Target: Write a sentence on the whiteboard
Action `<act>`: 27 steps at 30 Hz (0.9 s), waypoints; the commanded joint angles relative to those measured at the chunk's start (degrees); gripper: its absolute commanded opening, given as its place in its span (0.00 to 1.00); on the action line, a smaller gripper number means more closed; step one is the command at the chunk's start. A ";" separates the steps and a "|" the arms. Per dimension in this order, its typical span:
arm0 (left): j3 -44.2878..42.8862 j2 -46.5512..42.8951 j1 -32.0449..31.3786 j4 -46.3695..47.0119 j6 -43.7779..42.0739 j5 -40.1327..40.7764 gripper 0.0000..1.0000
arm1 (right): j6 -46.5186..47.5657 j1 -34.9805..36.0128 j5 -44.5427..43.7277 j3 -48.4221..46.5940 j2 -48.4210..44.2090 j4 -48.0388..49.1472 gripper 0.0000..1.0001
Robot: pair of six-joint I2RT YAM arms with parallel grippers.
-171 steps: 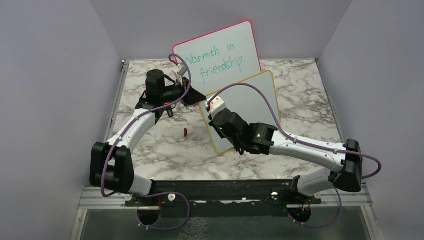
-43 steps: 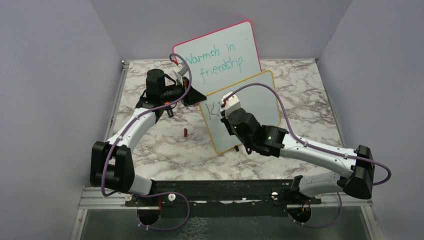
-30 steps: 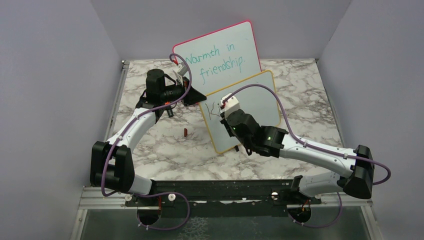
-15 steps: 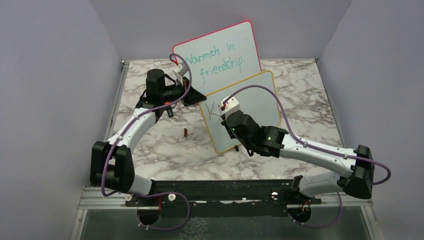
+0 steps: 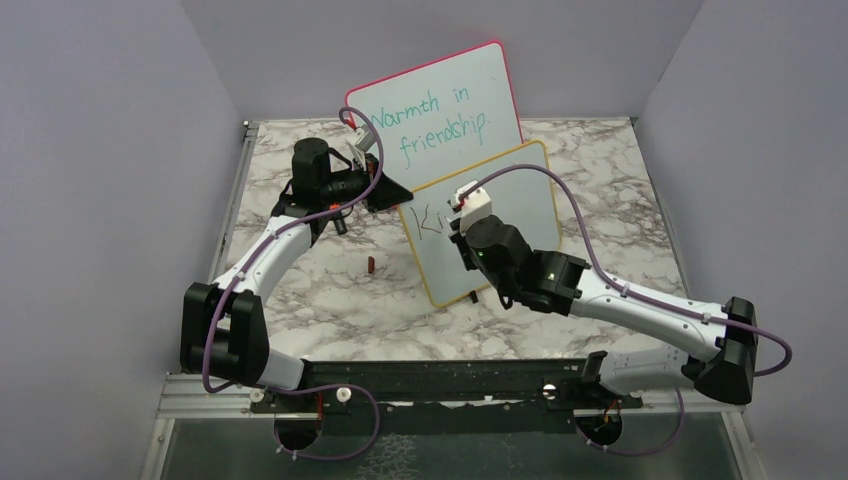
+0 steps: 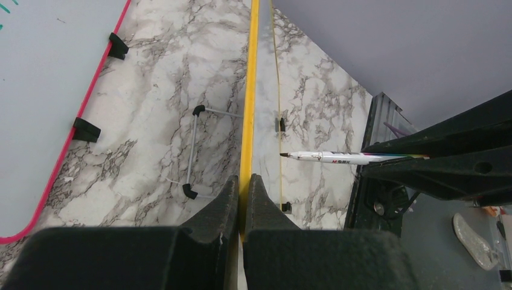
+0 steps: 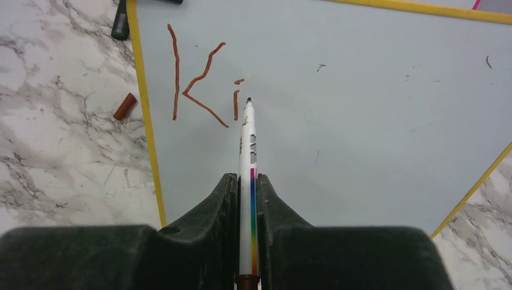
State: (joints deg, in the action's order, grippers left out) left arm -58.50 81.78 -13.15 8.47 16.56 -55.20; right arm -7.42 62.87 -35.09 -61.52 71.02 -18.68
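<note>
The yellow-framed whiteboard point(image 5: 520, 200) stands tilted on the marble table, in front of the pink-framed board. My left gripper point(image 6: 243, 181) is shut on its yellow top-left edge point(image 6: 247, 109); in the top view the left gripper point(image 5: 398, 195) is at the board's corner. My right gripper point(image 7: 245, 181) is shut on a white marker point(image 7: 247, 145) with a rainbow stripe, its tip just right of the reddish-brown letters "Ki" point(image 7: 202, 78). The letters also show in the top view point(image 5: 430, 222). The marker also shows in the left wrist view point(image 6: 338, 157).
The pink-framed board point(image 5: 440, 105) with teal "Warmth in friendship." leans behind. A reddish-brown marker cap point(image 5: 372, 264) lies on the table left of the whiteboard; it also shows in the right wrist view point(image 7: 125, 106). Grey walls enclose the table.
The "K" was written, then the "i" was added beside it. My right gripper has moved a little to the right along the board. The left arm has not moved.
</note>
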 commanded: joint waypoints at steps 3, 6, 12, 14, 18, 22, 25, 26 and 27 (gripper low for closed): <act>0.05 1.02 -0.65 -3.73 -2.14 -0.90 0.00 | 1.06 -0.94 -1.27 0.85 -0.62 4.50 0.01; -0.01 1.02 -0.65 -3.81 -2.14 -0.96 0.00 | 1.41 -1.32 -0.87 0.70 -0.17 4.91 0.01; -0.04 1.02 -0.65 -3.81 -2.14 -0.96 0.00 | 1.54 -1.78 -0.15 0.54 0.69 5.16 0.01; -0.11 1.09 -0.65 -3.81 -2.14 -0.98 0.00 | 1.53 -1.92 0.10 0.44 0.91 4.77 0.01; -0.20 1.23 -0.65 -3.86 -2.14 -1.15 0.00 | 1.24 -2.09 0.58 0.60 1.43 3.97 0.01; -0.12 1.11 -0.65 -3.78 -2.14 -1.14 0.00 | 1.00 -2.22 0.72 0.84 1.57 3.84 0.01; -0.12 1.26 -0.65 -3.80 -2.14 -1.22 0.00 | 1.09 -2.23 0.82 0.71 1.90 3.50 0.01; -0.19 1.28 -0.65 -3.83 -2.14 -1.18 0.00 | 1.09 -2.27 0.88 0.70 2.09 3.28 0.01; -0.13 1.21 -0.65 -3.86 -2.10 -1.14 0.00 | 1.09 -2.31 0.99 0.66 2.13 2.95 0.01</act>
State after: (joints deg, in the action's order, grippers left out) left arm -58.61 81.78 -13.15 8.38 16.53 -55.33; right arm -6.39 60.99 -35.00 -61.32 72.25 -15.51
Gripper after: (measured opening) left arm 0.023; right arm 0.174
